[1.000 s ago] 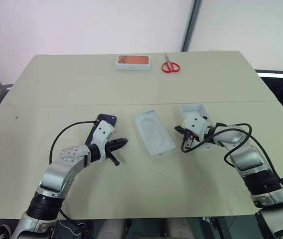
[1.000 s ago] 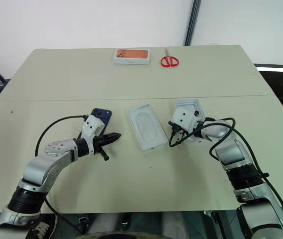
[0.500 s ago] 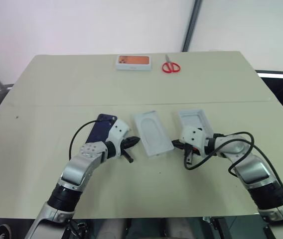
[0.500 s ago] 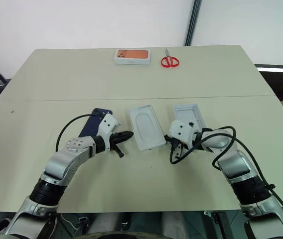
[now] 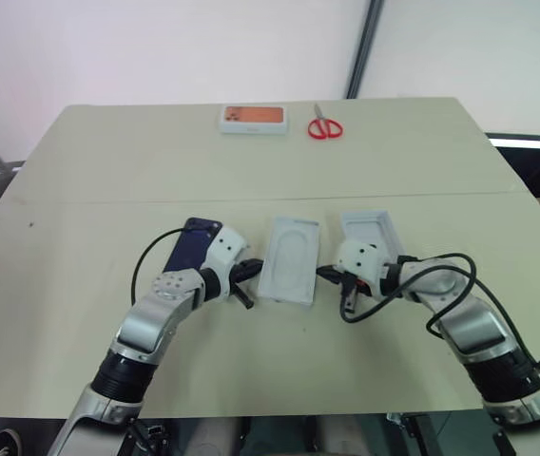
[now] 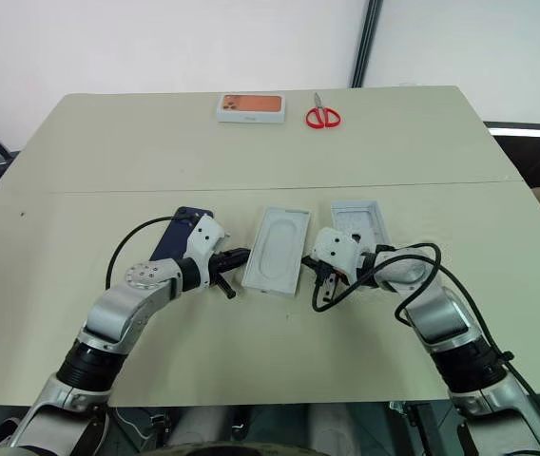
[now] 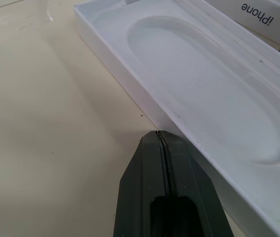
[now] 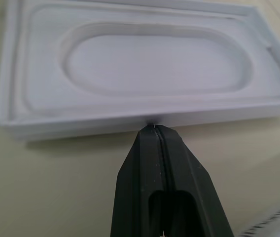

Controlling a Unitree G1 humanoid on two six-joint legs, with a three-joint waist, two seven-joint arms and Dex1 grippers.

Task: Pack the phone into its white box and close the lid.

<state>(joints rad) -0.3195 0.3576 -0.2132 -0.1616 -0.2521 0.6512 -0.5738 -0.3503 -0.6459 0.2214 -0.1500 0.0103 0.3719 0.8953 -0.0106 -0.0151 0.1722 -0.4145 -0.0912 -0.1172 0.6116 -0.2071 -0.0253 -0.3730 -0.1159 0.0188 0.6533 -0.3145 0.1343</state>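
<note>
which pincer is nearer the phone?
Left. The left pincer sits just beside the phone, tips at the white box. The right pincer is across that box.

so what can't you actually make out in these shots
- phone: head views, near end hidden behind the left arm's wrist.
- lid: head views, near end covered by the right arm; its printed face cannot be seen.
- white box: wrist views, cut off by the picture edges.
- Orange-pictured box: head views, print too small to read.
</note>
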